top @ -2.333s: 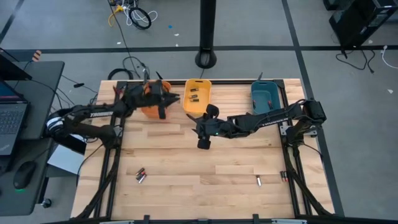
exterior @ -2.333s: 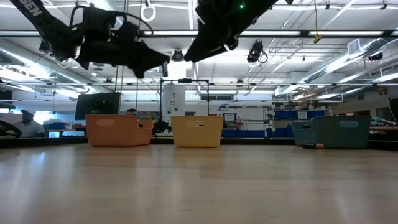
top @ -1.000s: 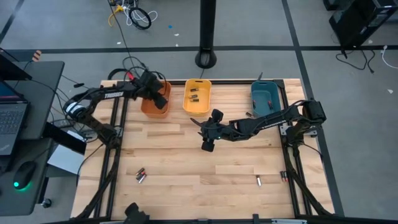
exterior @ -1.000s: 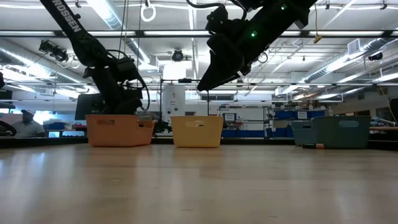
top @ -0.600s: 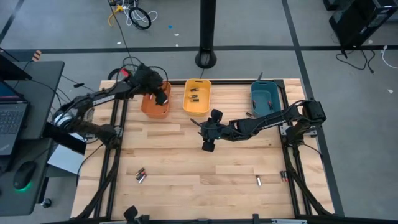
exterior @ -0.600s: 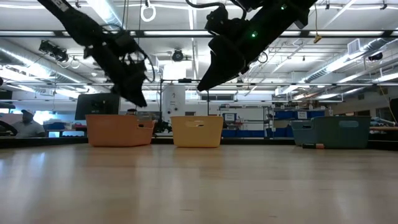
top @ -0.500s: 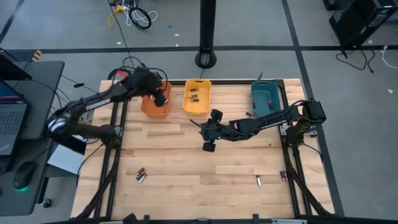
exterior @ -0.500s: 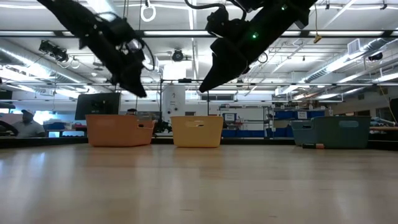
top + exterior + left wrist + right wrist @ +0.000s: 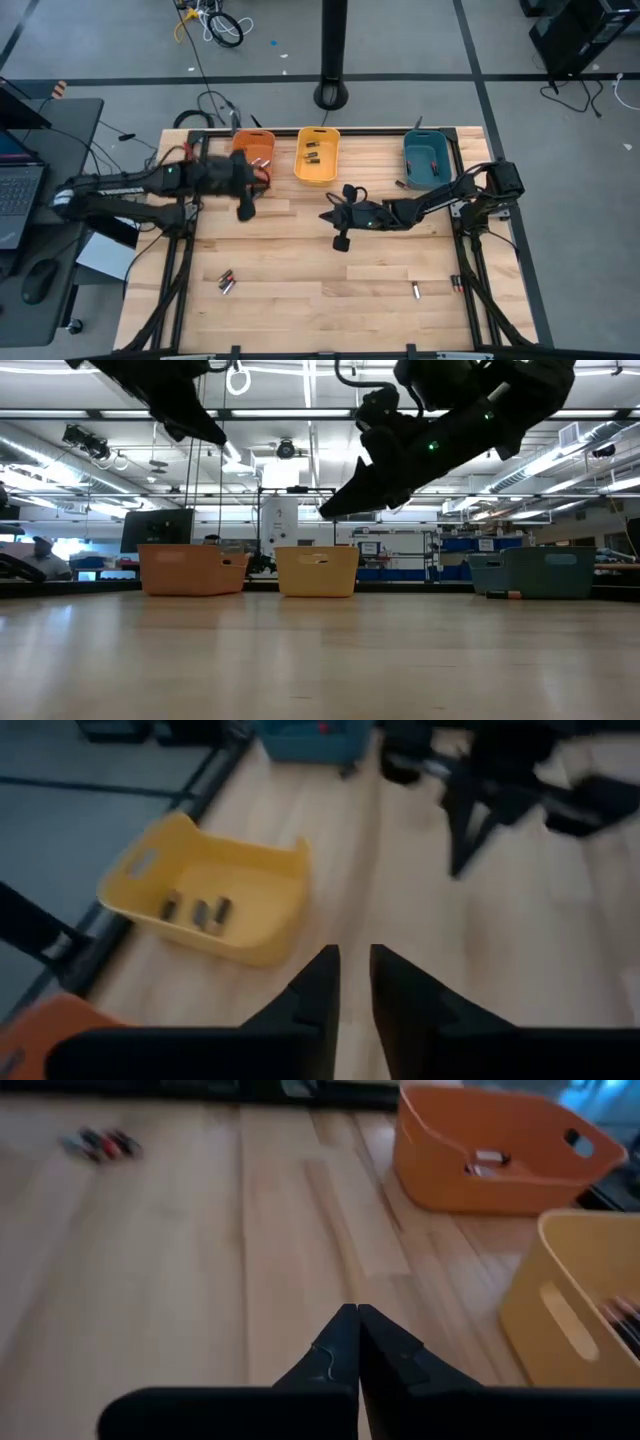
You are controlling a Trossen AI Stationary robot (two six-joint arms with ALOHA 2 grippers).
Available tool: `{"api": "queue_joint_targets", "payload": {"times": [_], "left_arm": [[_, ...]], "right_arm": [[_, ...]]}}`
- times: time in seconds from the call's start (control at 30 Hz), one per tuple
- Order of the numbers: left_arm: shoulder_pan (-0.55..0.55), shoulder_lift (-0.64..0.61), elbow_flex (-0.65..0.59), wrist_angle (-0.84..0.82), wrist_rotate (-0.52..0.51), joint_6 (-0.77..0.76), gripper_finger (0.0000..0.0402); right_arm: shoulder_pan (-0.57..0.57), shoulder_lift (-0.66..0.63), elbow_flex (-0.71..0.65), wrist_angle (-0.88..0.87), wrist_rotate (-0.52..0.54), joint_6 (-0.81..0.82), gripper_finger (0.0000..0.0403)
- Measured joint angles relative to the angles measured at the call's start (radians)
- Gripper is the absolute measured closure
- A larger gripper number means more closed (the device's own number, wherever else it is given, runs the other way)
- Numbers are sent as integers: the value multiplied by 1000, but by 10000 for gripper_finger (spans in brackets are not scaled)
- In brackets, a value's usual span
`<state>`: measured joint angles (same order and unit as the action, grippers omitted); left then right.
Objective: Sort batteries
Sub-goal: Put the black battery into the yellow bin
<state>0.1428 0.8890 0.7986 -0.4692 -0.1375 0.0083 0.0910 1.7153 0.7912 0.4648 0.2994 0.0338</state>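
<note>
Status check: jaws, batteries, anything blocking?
Left gripper above the table beside the orange bin, narrow gap, empty. Right gripper shut, empty, mid-table. Loose batteries near front-left edge, more front-right. Path clear.

Both arms are showing as dark, near-black jointed links. The left arm point(image 9: 130, 185) is carrying pale lettering along its long link, too small to read. The right arm point(image 9: 430, 203) is bearing similar pale lettering, and a small green light is glowing on its wrist section. The left tool point(image 9: 348, 982) and the right tool point(image 9: 357, 1342) are each ending in two flat, matte black fingers tapering to narrow tips.
</note>
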Motion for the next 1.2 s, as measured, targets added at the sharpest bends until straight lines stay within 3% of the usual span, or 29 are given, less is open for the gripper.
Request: {"api": "queue_joint_targets", "payload": {"times": [0.2,0.47,0.8,0.97,1.2], "left_arm": [[-284,21,0,-139,-193,-225,366],[-602,95,0,-286,-270,-699,380],[-928,295,0,-351,-252,-1220,381],[-1059,388,0,-418,-168,-1486,381],[-1147,462,0,-467,-108,-1684,381]], "right_arm": [[0,0,-6,43,-26,-57,389],[-22,0,24,44,-93,-122,393],[1,0,25,55,-97,-82,392],[27,0,25,75,-97,-64,392],[47,0,25,84,-96,-52,392]]}}
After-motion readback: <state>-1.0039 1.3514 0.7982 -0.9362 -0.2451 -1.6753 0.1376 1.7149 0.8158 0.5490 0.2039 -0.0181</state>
